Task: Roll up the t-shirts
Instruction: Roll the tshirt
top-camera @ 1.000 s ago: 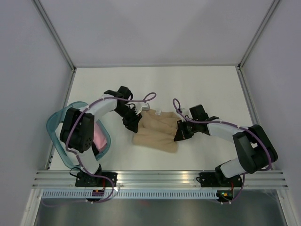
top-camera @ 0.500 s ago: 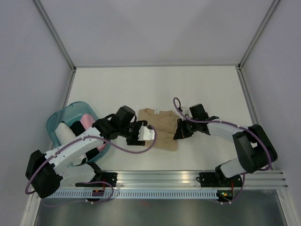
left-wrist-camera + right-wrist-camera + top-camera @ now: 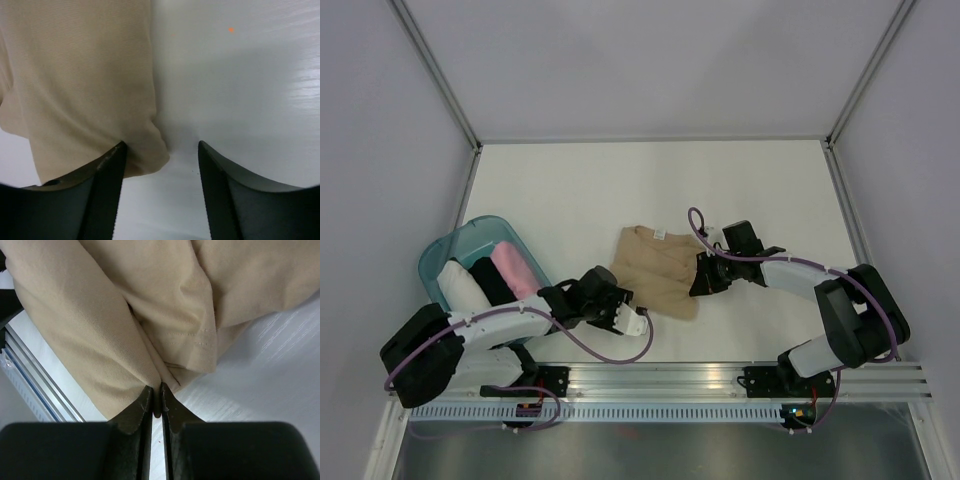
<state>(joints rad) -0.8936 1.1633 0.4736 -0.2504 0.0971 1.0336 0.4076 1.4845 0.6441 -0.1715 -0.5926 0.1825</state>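
Tan t-shirt (image 3: pixel 655 270) lies folded flat in the middle of the tabletop (image 3: pixel 620 180), not yet rolled. Left gripper (image 3: pixel 623 305) stands wide open over its near-left corner, gripping nothing. Right gripper (image 3: pixel 703 283) is pinched tight on the shirt's right edge. A pink bundle (image 3: pixel 515 268) and a white bundle (image 3: pixel 460 285) sit rolled in the teal basket (image 3: pixel 435 262) by the left edge. This shirt's roll looks yet to start.

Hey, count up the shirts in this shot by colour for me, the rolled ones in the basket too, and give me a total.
tan t-shirt, lying loose outside the basket: 1
pink rolled bundle, in the basket: 1
white rolled bundle, in the basket: 1
black rolled bundle, in the basket: 1
Total: 4
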